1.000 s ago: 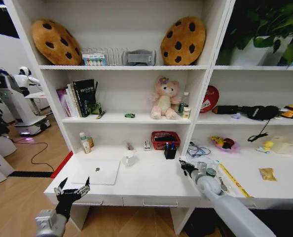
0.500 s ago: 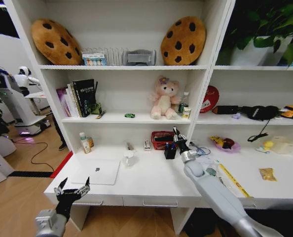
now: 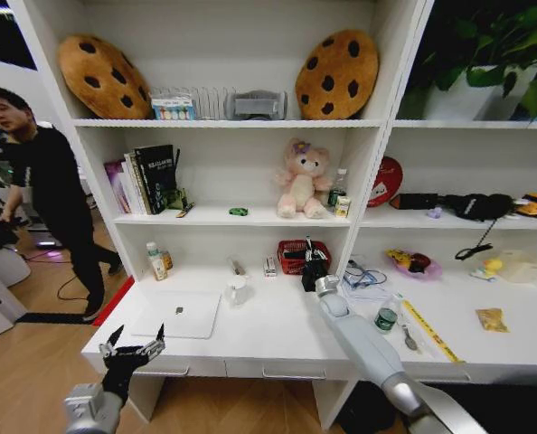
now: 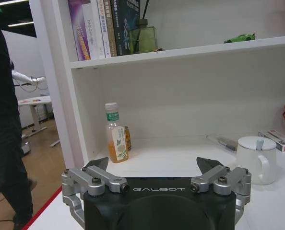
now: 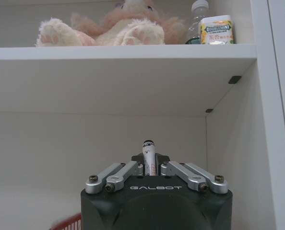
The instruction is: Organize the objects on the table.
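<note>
The silver laptop [image 3: 178,315] lies closed on the left part of the white table [image 3: 277,339]. My right gripper [image 3: 314,265] is over the back of the table, in front of the red basket [image 3: 296,253]. It is shut on a white pen with a dark cap [image 5: 148,155], which stands upright between its fingers [image 5: 121,173]. A tiny green object [image 3: 239,212] sits on the shelf above, also visible as the green object [image 4: 239,38]. My left gripper [image 3: 133,346] hangs open at the table's front left corner, and the left gripper [image 4: 154,168] holds nothing.
A white mug [image 3: 237,289] stands right of the laptop, and a juice bottle [image 4: 116,139] stands at the back left. A small bottle [image 3: 386,317], a yellow ruler [image 3: 428,329] and cables [image 3: 363,274] lie to the right. A pink plush [image 3: 302,179] sits on the shelf above.
My right arm has swung from the table's front right to the back, by the red basket, with the pen. A person has walked into view at the left. The left arm has not moved.
</note>
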